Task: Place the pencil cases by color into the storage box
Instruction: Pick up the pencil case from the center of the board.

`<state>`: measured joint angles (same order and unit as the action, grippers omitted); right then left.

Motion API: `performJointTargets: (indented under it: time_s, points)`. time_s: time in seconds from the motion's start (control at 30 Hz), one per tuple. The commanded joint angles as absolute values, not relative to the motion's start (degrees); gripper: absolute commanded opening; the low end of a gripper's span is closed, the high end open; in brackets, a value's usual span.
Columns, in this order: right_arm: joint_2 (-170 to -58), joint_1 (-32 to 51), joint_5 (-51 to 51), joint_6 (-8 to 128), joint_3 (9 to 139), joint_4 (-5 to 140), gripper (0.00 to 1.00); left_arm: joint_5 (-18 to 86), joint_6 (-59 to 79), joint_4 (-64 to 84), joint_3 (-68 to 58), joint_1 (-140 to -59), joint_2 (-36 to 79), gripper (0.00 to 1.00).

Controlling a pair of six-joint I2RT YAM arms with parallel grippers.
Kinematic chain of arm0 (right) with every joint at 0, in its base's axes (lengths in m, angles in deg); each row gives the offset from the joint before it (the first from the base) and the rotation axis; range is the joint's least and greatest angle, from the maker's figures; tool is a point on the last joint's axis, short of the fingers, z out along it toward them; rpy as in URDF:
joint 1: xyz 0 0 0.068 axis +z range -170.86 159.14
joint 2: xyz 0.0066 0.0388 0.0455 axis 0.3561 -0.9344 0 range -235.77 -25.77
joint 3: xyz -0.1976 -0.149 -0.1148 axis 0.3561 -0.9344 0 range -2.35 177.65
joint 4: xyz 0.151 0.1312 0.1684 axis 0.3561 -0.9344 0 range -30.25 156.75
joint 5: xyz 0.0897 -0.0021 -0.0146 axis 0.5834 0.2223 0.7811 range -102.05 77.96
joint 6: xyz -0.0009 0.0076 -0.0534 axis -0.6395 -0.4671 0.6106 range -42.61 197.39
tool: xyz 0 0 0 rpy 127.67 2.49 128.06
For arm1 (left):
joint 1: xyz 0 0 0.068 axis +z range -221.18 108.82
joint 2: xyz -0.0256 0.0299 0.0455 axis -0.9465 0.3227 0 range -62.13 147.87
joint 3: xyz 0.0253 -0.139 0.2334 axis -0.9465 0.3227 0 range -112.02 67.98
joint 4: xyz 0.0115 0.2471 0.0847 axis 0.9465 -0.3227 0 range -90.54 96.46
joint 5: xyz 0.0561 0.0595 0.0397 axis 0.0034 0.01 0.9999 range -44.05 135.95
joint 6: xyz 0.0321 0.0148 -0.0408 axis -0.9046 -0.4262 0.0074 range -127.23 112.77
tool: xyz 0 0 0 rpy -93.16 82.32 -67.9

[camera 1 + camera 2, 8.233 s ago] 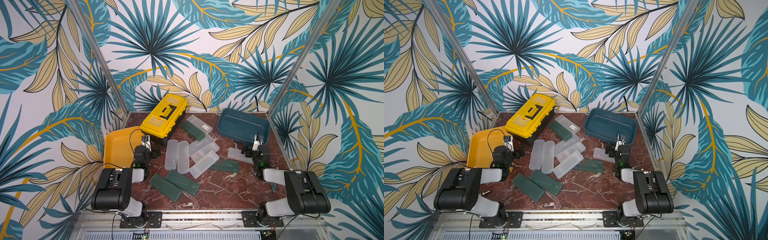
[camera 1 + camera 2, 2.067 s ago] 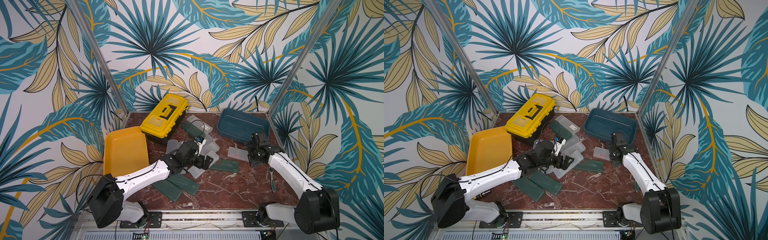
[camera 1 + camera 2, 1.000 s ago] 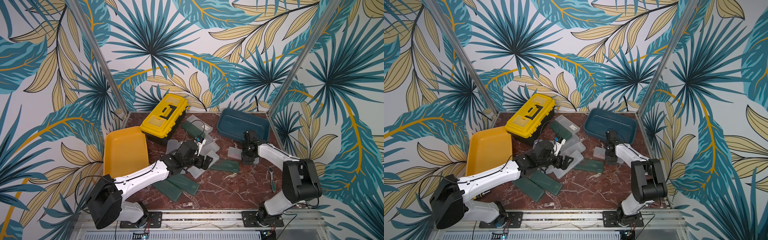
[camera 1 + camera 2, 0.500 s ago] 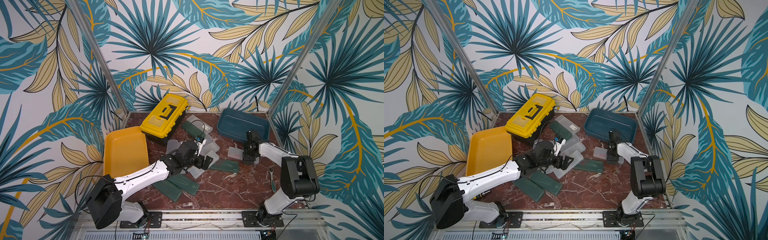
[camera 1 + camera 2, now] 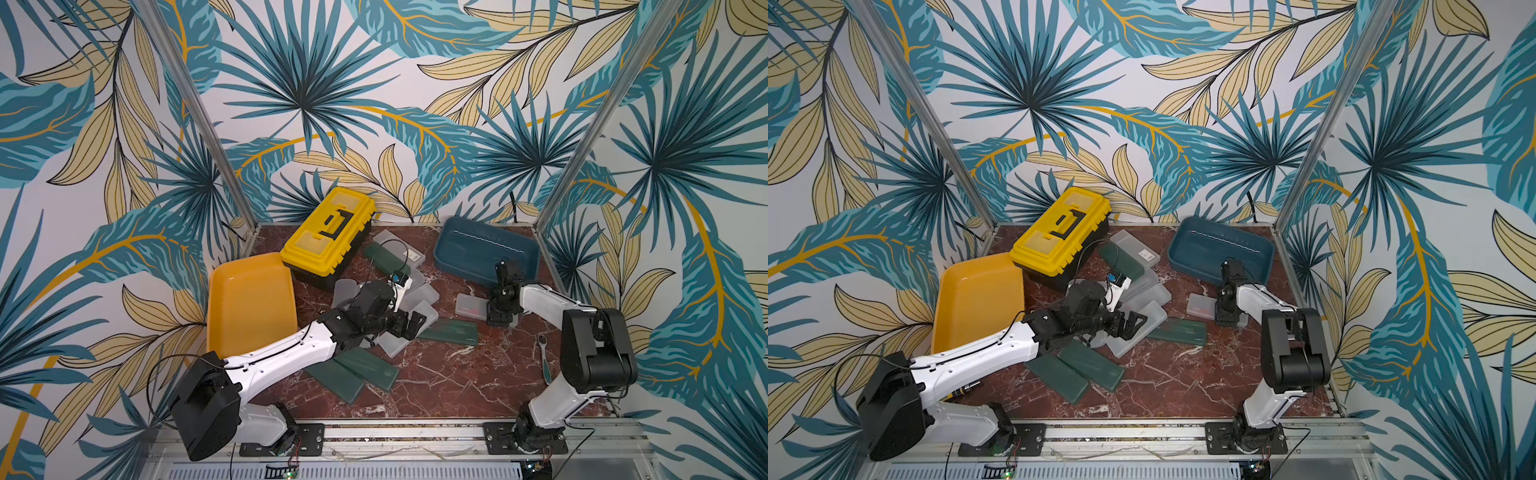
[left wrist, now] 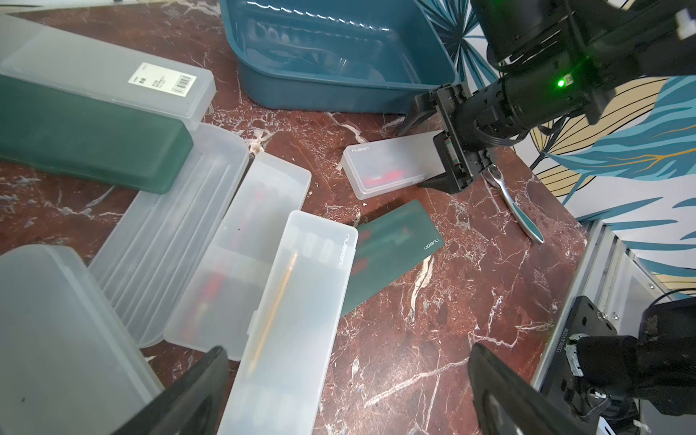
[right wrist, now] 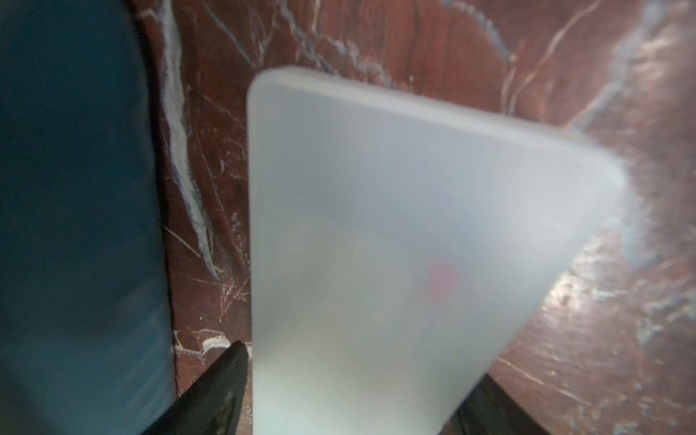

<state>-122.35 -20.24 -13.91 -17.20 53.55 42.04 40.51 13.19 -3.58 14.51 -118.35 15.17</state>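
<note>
A small frosted case [image 5: 469, 306] gripped beside the bin [image 5: 446, 257].
In both top views the right gripper [image 5: 500, 321] was seen closed on one end of the case, which lay on the table [image 5: 436, 374] just by the bin; the left gripper [image 5: 409, 328] was spread wide open over the piled cases [image 5: 419, 297]; in the left wrist view the case [image 6: 388, 165] was flanked by both fingers [image 6: 437, 182]; in the right wrist view it was pinched between them, the bin [image 7: 75, 188] alongside.

Yellow-and-black toolbox [image 5: 328, 232] (lid shut), teal-handled ratchet [image 5: 545, 361] on red marble tabletop [image 5: 457, 386], leaf-print walls [image 5: 374, 83]
</note>
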Motion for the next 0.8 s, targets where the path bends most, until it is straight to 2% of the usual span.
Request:
performJointTargets:
  time_s: [0.0,0.33,0.77]
  points:
    - [-124.2,-20.4,-14.2,-14.8,52.5,39.7,0.74,40.0,13.4,-3.2,16.3,-118.1,13.0,1.00]
    - [-121.4,-19.5,-13.9,-7.8,51.5,37.8,0.64,40.7,13.3,-3.1,17.0,-118.1,11.7,1.00]
    - [-113.2,-17.7,-19.7,1.4,54.5,29.2,0.63,40.4,12.9,-3.1,16.3,-118.1,11.9,1.00]
